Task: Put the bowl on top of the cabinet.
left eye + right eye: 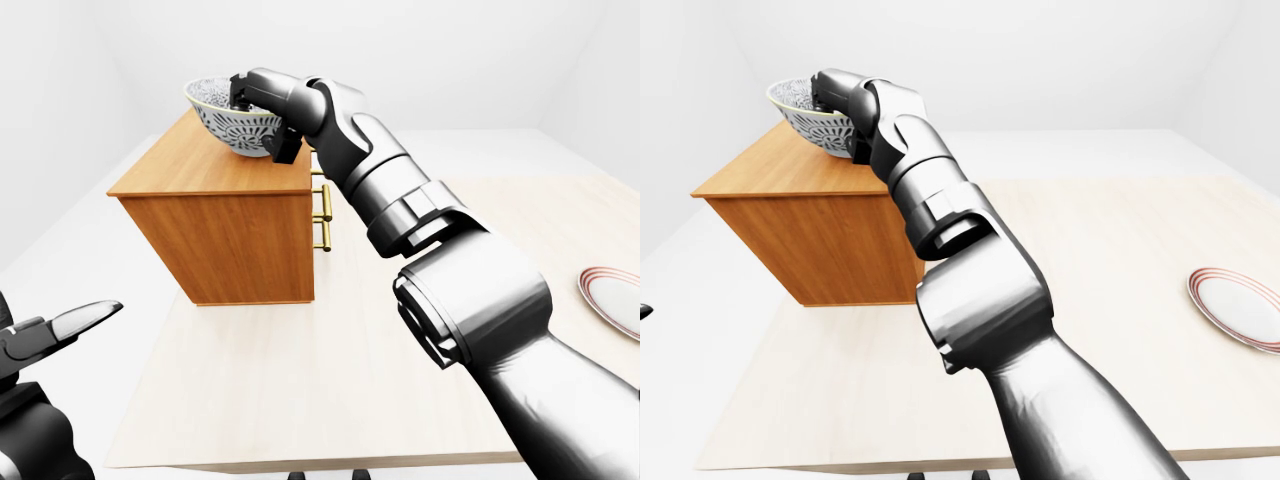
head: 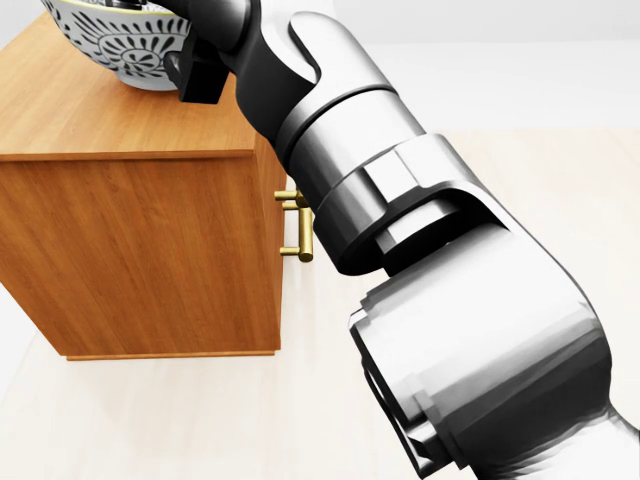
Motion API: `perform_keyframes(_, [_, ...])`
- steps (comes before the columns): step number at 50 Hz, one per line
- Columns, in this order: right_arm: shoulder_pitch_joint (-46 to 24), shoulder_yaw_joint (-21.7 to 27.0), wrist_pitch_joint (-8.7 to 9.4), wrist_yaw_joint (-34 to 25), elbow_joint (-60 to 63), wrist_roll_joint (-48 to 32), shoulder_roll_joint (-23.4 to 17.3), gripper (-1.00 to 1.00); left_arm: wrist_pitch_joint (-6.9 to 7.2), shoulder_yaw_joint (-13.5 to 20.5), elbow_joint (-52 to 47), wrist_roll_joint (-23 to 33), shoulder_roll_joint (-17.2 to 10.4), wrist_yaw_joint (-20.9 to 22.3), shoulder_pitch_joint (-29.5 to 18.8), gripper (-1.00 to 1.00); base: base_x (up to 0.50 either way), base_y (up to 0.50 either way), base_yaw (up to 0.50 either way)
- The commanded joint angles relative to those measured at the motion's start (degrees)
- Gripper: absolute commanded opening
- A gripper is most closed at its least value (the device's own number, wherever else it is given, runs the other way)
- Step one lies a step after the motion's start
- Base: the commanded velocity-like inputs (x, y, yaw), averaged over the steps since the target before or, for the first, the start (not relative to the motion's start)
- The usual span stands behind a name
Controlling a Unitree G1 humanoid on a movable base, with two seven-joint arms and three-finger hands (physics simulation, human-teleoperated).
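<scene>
Bowl, dark-patterned and ceramic by its look, over the cabinet top near its right edge in the left-eye view; touching the wood or just clear of it, cannot tell. Clamped at the rim by the right hand, fingers inside and outside the wall. Likely rigid, glazed, slippery, chippable, moderately heavy: calls for a rim grip and a gentle set-down. Left hand low at left, fingers spread, empty.
</scene>
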State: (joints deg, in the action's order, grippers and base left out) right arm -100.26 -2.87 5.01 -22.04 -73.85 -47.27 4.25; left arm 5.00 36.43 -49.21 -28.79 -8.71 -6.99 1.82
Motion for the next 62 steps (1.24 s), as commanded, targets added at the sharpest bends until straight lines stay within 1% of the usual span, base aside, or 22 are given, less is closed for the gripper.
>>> perform_keyframes(1, [1.37, 0.12, -0.01, 0.96, -1.06, -4.09, 0.17, -1.00, 0.00, -0.11, 0.08, 0.00, 0.02, -0.04, -0.04, 1.00, 0.00, 0.00, 0.00])
perform_keyframes(7, [0.51, 0.19, -0.01, 0.90, -1.03, -4.18, 0.08, -1.00, 0.00, -0.15, 0.26, 0.04, -0.06, 0.00, -0.15, 1.00, 0.00, 0.00, 0.00])
perform_keyframes(8, [0.93, 0.19, -0.01, 1.52, -1.04, -4.16, 0.30, -0.76, 0.00, -0.17, 0.29, 0.06, -0.08, 0.00, -0.16, 1.00, 0.00, 0.00, 0.00])
perform_keyframes(9, [0.71, 0.26, -0.01, 1.40, -1.05, -4.10, 0.26, -0.36, 0.00, -0.19, 0.31, 0.08, -0.07, 0.01, -0.15, 1.00, 0.00, 0.00, 0.00])
perform_keyframes(10, [0.69, 0.20, -0.01, 1.41, -1.09, -4.17, 0.22, -0.25, 0.00, -0.20, 0.31, 0.08, -0.07, 0.01, -0.14, 1.00, 0.00, 0.00, 0.00])
perform_keyframes(11, [0.85, 0.28, -0.01, 1.77, -1.07, -4.10, 0.29, 0.06, 0.00, -0.22, 0.33, 0.10, -0.08, 0.00, -0.14, 1.00, 0.00, 0.00, 0.00])
perform_keyframes(12, [0.59, 0.23, -0.01, 1.74, -1.11, -4.18, 0.16, 1.00, 0.00, -0.17, 0.34, 0.05, -0.12, -0.04, -0.20, 1.00, 0.00, 0.00, 0.00])
perform_keyframes(14, [0.16, 0.43, -0.01, 2.78, -1.07, -4.08, 0.01, 1.00, 0.00, -0.20, 0.40, 0.06, -0.12, -0.03, -0.21, 1.00, 0.00, 0.00, 0.00])
perform_keyframes(15, [-0.41, 1.03, -0.01, 4.49, -0.98, -3.51, 0.00, 1.00, 0.00, -0.30, 0.47, 0.15, -0.10, -0.01, -0.20, 1.00, 0.00, 0.00, 0.00])
perform_keyframes(18, [-5.30, 3.34, -0.01, 10.98, -0.51, -0.68, -0.28, 1.00, 0.00, -0.55, 0.43, 0.38, 0.03, 0.06, -0.07, 1.00, 0.00, 0.00, 0.00])
perform_keyframes(22, [-10.96, 3.07, -0.01, 13.92, -0.39, 0.76, -0.42, 1.00, 0.00, -0.57, 0.39, 0.44, 0.03, 0.03, -0.10, 1.00, 0.00, 0.00, 0.00])
perform_keyframes(23, [-11.11, 2.94, -0.01, 14.07, -0.54, 0.93, -0.45, 1.00, 0.00, -0.58, 0.39, 0.46, 0.04, 0.04, -0.10, 1.00, 0.00, 0.00, 0.00])
perform_keyframes(30, [-19.55, 4.67, -0.01, 16.90, 0.44, 5.44, 0.36, 1.00, 0.00, -0.68, 0.35, 0.55, 0.21, 0.14, 0.03, 1.00, 0.00, 0.00, 0.00])
perform_keyframes(35, [-19.74, 4.93, -0.01, 17.55, 1.46, 8.72, 1.02, 1.00, 0.00, -0.87, 0.02, 0.71, 0.34, 0.10, 0.17, 1.00, 0.00, 0.00, 0.00])
perform_keyframes(42, [-19.74, 4.06, -0.01, 17.73, 2.81, 11.36, 1.88, 1.00, 0.00, -0.88, -0.35, 0.72, 0.45, 0.12, 0.23, 1.00, 0.00, 0.00, 0.00])
perform_keyframes(51, [-19.74, 4.56, -0.01, 17.56, 5.79, 16.45, 4.20, 1.00, 0.00, -0.84, -0.33, 0.84, 0.47, 0.23, 0.19, 1.00, 0.00, 0.00, 0.00])
perform_keyframes(57, [-19.74, 4.21, -0.01, 16.90, 7.07, 18.99, 5.29, 1.00, 0.00, -0.67, -0.39, 0.72, 0.45, 0.27, 0.19, 1.00, 0.00, 0.00, 0.00])
perform_keyframes(62, [-19.74, 3.22, -0.01, 16.98, 7.65, 19.54, 5.61, 1.00, 0.00, -0.47, -0.36, 0.53, 0.41, 0.28, 0.15, 1.00, 0.00, 0.00, 0.00])
